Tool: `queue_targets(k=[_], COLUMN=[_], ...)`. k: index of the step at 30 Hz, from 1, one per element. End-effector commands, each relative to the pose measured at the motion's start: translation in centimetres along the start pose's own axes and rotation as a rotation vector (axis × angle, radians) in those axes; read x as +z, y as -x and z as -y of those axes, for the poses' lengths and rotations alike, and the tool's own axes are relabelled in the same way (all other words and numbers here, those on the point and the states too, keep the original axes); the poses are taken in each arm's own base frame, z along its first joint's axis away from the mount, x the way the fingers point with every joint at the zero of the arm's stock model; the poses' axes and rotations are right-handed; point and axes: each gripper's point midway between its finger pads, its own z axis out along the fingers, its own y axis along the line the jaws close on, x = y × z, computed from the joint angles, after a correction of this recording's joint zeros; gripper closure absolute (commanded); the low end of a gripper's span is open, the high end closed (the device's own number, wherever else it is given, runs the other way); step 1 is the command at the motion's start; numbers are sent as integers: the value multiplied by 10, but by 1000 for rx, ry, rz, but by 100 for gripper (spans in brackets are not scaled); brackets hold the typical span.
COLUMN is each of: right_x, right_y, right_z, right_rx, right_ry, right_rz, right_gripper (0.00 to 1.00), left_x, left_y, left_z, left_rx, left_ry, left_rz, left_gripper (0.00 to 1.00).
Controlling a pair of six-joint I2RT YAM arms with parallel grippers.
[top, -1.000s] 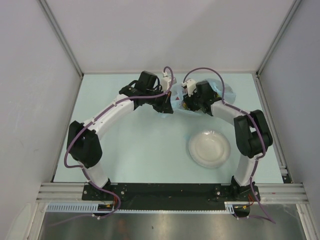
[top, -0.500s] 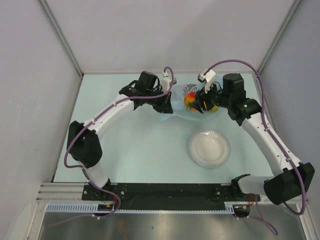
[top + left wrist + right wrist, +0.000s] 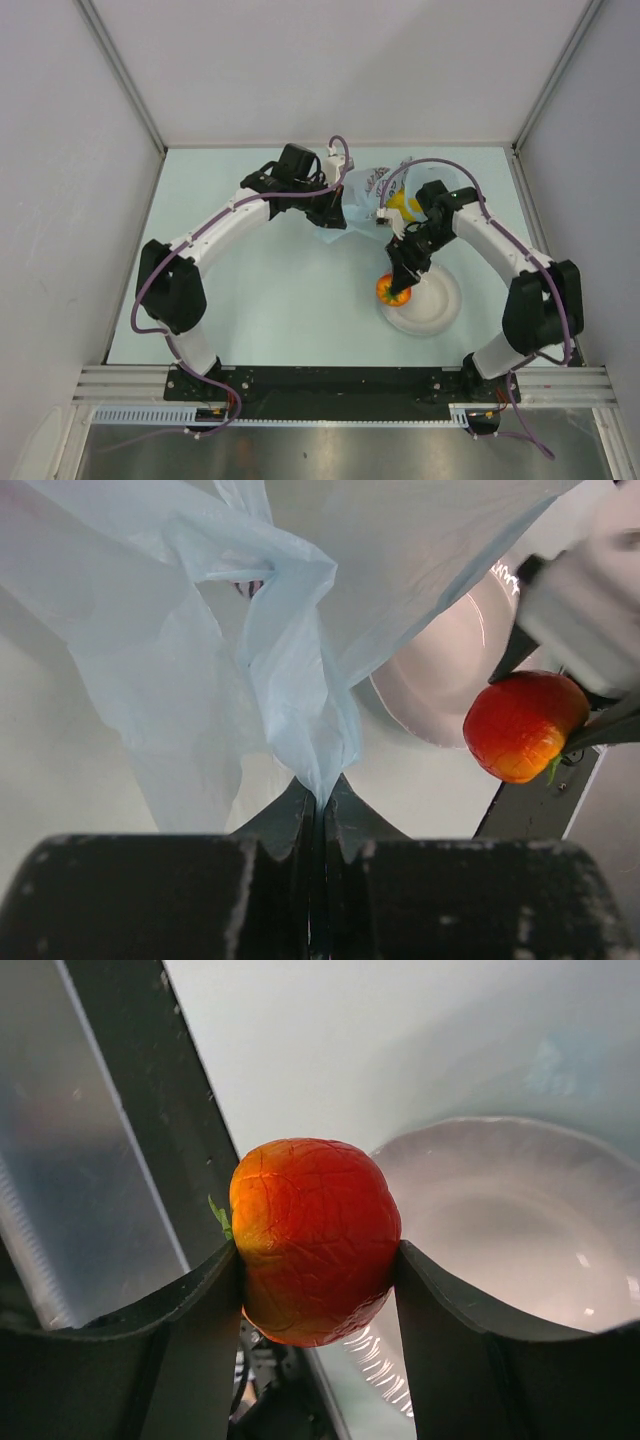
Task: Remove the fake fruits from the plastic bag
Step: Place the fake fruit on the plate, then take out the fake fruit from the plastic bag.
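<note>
The light-blue plastic bag [image 3: 372, 195] lies at the back middle of the table. My left gripper [image 3: 333, 215] is shut on a gathered fold of the bag [image 3: 300, 705] at its left edge. My right gripper [image 3: 395, 292] is shut on a red-orange round fruit [image 3: 389, 290] and holds it over the left rim of the white plate [image 3: 432, 300]. The fruit fills the right wrist view [image 3: 315, 1240] between the fingers and shows in the left wrist view [image 3: 522, 725]. A yellow fruit [image 3: 403, 207] shows through the bag's right part.
The plate also shows in the right wrist view [image 3: 520, 1220] and the left wrist view [image 3: 440, 675]. Grey walls close the table on three sides. The black base rail [image 3: 340, 385] runs along the near edge.
My right gripper has come out of the bag with the red-orange fruit and swung toward me to the plate's left rim. The left gripper has kept its hold on the bag.
</note>
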Motion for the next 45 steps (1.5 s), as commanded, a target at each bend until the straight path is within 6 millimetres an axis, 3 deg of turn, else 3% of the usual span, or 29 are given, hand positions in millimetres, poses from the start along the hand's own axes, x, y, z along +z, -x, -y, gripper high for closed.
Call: queue_targets(k=[1, 9, 13, 16, 17, 22, 27, 30, 32, 35, 37, 42, 43, 45], right_x=[5, 18, 24, 28, 27, 10, -35, -59, -70, -83, -84, -75, -63, -57], right_y=[-24, -51, -65, -67, -63, -36, 0, 22, 45, 77, 91, 111, 111, 116], right_z=[-6, 39, 52, 57, 62, 66, 24, 12, 16, 29, 49, 102, 109, 122], right_rx=[106, 225, 278, 316, 323, 265, 130, -18, -49, -33, 11, 83, 84, 51], right_ry=[149, 161, 164, 170, 149, 50, -54, -206, -303, -409, -470, -594, -599, -658], right_rz=[-57, -112, -146, -144, -120, -30, 58, 115, 205, 339, 382, 437, 414, 397], right_gripper=[70, 71, 61, 24, 1, 0, 0, 0, 0, 0, 3, 30, 39, 47], left_x=[-5, -7, -7, -5, -5, -5, -5, -7, -8, -9, -12, -16, -17, -21], left_y=[11, 6, 5, 5, 5, 10, 16, 21, 24, 29, 33, 31, 30, 34], left_z=[5, 2, 2, 1, 2, 3, 5, 6, 5, 4, 6, 9, 10, 14], left_rx=[44, 82, 84, 85, 86, 92, 99, 105, 111, 119, 122, 111, 99, 100], left_ry=[-3, 13, 15, 12, 9, 10, 6, 11, 20, 28, 31, 41, 39, 34], left_rz=[24, 14, 10, 9, 9, 15, 25, 40, 46, 53, 63, 70, 71, 86], left_gripper=[91, 91, 91, 91, 91, 91, 90, 90, 90, 90, 90, 90, 90, 91])
